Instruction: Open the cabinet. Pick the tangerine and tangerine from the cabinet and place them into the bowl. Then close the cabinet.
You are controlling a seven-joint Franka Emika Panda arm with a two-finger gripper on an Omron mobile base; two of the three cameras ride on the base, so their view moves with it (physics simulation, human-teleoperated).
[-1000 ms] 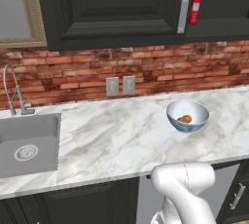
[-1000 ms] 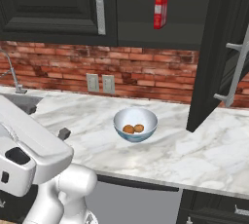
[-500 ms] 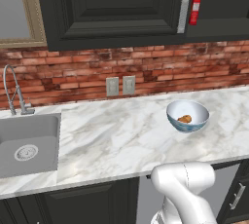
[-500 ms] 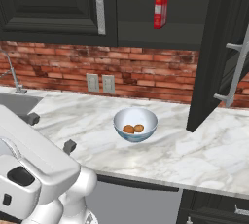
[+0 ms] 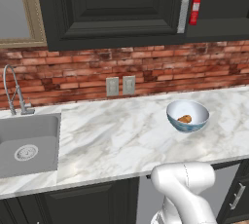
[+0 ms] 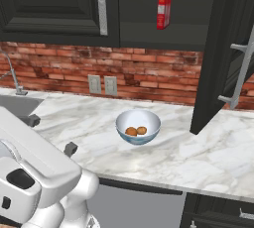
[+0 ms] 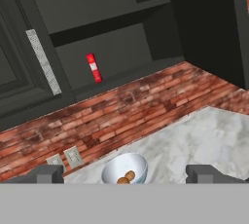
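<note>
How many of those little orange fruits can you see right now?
2. Both tangerines lie side by side in the bowl on the marble counter: one to the left, the other to the right. More could be hidden deep in the open cabinet.

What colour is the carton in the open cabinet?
Red with a white patch; the carton shows best in the right base view.

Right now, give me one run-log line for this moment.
stage: close cabinet pending | tangerines: both in bowl | cabinet: right door open, red carton on shelf | gripper: open, empty, pulled back in front of counter
</note>
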